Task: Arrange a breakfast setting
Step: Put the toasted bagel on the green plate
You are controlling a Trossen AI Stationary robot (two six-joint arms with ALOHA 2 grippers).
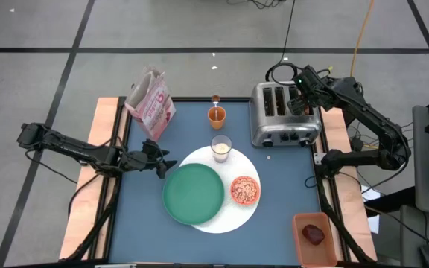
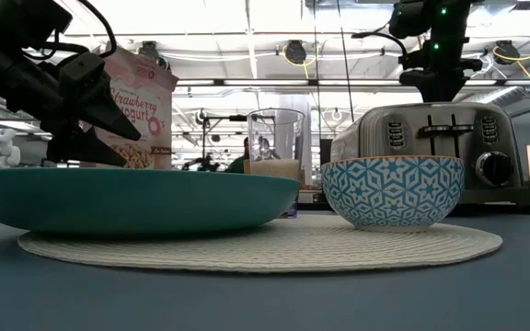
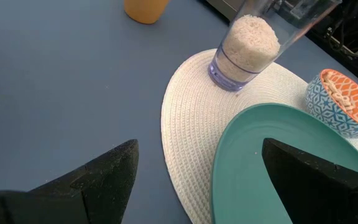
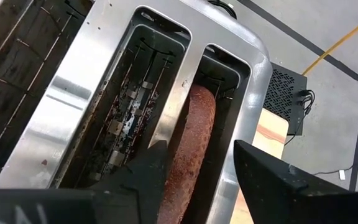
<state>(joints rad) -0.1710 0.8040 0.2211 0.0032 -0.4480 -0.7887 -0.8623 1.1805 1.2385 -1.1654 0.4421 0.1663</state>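
Reaching arm: right gripper (image 4: 194, 171) over the toaster (image 1: 284, 114), fingers straddling a brown slice (image 4: 190, 146) in a slot, partly spread.
Left gripper (image 1: 160, 162): wide apart, beside the green plate (image 1: 192, 193).
Setting: white placemat (image 1: 226, 217) carries orange bowl (image 1: 245, 190) and glass of milk (image 1: 221, 147).

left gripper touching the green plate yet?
Apart. The high view shows the left gripper open, just off the green plate's edge with blue table between them; the left wrist view shows its fingers straddling the rim without contact.
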